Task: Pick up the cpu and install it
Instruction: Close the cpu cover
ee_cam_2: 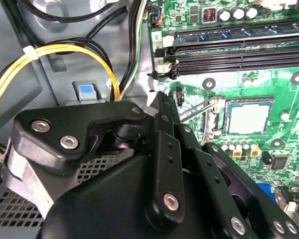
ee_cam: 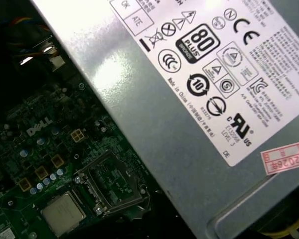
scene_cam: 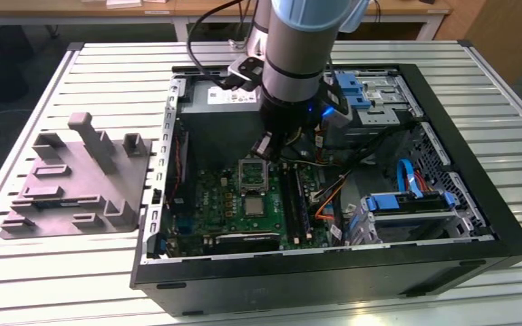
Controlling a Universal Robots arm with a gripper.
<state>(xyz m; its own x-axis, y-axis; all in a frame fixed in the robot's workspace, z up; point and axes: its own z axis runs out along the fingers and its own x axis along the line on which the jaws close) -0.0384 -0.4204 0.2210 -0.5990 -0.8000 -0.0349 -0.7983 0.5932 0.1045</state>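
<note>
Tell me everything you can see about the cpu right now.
The cpu is a small flat square chip with a pale silver-grey metal top. It lies flat and face up in its socket on the green motherboard, inside the open computer case. The socket's hinged metal frame stands open beside it, as both wrist views show. Nothing grips or touches its top.

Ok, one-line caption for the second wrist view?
Cpu seated in motherboard socket, load frame open, gripper nearby.
</note>
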